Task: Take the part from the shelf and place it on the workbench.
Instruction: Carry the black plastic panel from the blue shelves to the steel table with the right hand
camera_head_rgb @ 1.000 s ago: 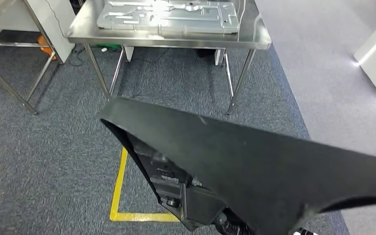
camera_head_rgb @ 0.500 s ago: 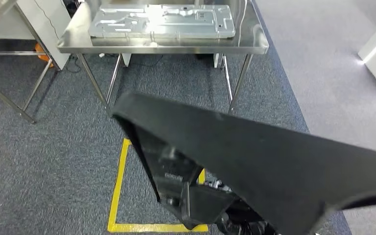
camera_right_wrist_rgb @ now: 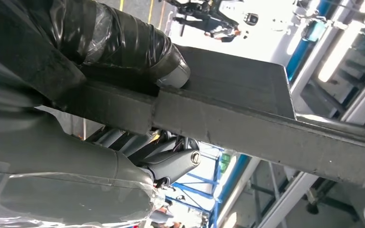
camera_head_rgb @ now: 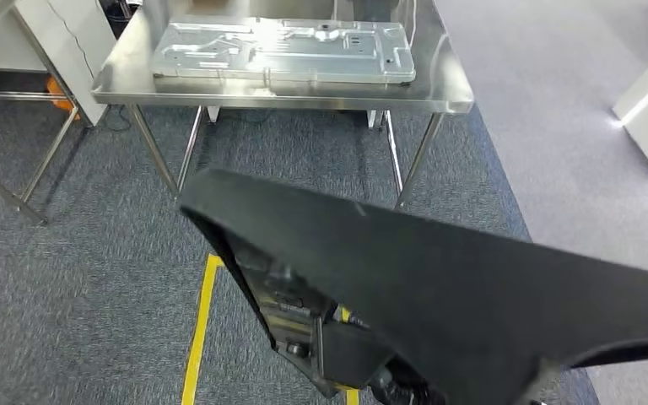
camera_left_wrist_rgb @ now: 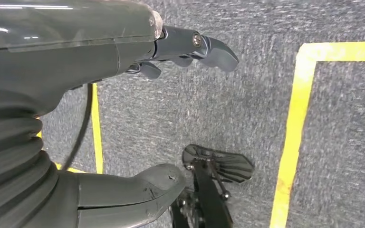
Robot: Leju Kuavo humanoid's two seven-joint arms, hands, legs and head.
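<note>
Large black part (camera_head_rgb: pixel 439 287) carried low over grey carpet (camera_head_rgb: pixel 76 287), short of steel worktop (camera_head_rgb: pixel 451 93) bearing a metal plate (camera_head_rgb: pixel 283 51). Right hand (camera_right_wrist_rgb: pixel 76 90) clamped on part's edge, fingers (camera_right_wrist_rgb: pixel 171 164) beneath. Left hand (camera_left_wrist_rgb: pixel 76 118) empty, fingers (camera_left_wrist_rgb: pixel 209 47) spread.

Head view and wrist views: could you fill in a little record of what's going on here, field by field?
Carried thing: large black plastic part, held in front of the robot
Right hand: grips the part's edge
Left hand: holds nothing, fingers apart, above grey carpet
Ahead: stainless steel workbench bearing a flat silver metal panel
Floor marks: yellow tape lines
Task stage: part not yet on the workbench
</note>
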